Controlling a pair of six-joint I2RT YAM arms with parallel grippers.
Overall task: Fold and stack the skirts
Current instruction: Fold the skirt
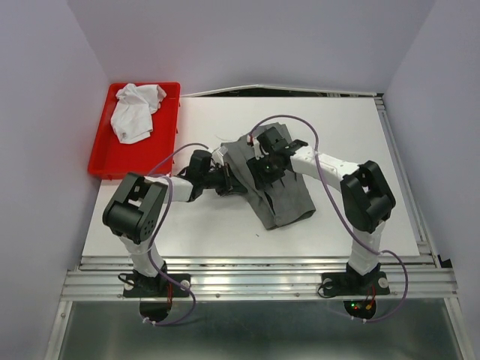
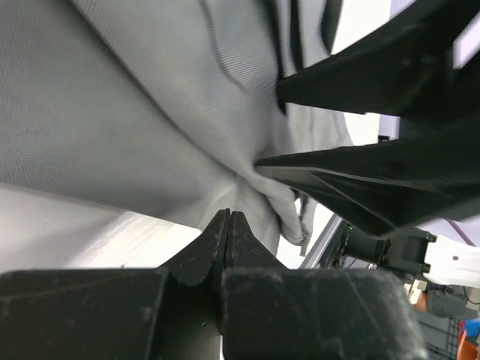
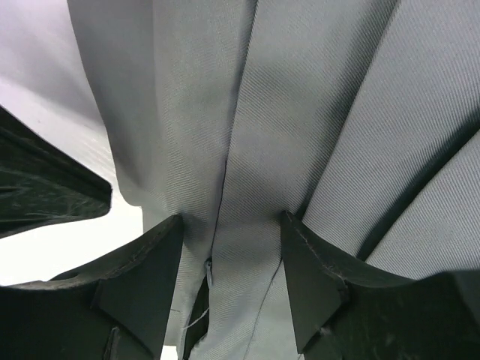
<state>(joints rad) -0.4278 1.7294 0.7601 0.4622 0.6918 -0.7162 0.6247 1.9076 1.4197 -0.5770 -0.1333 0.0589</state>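
Observation:
The dark grey skirt (image 1: 281, 193) lies crumpled in the middle of the table, pleats running toward the near right. My left gripper (image 1: 227, 180) is at its left edge; in the left wrist view its jaws (image 2: 228, 215) are shut, with the cloth (image 2: 135, 112) bunching at the tips. My right gripper (image 1: 264, 166) is over the skirt's upper part; in the right wrist view it (image 3: 232, 221) is open, fingers straddling the grey cloth (image 3: 300, 112) by a zip opening. The white skirt (image 1: 135, 110) lies bunched in the red tray (image 1: 169, 135).
The red tray stands at the table's far left corner. The two grippers are close together; the right gripper's black fingers (image 2: 375, 176) fill the right of the left wrist view. White table (image 1: 360, 142) shows on either side of the skirt.

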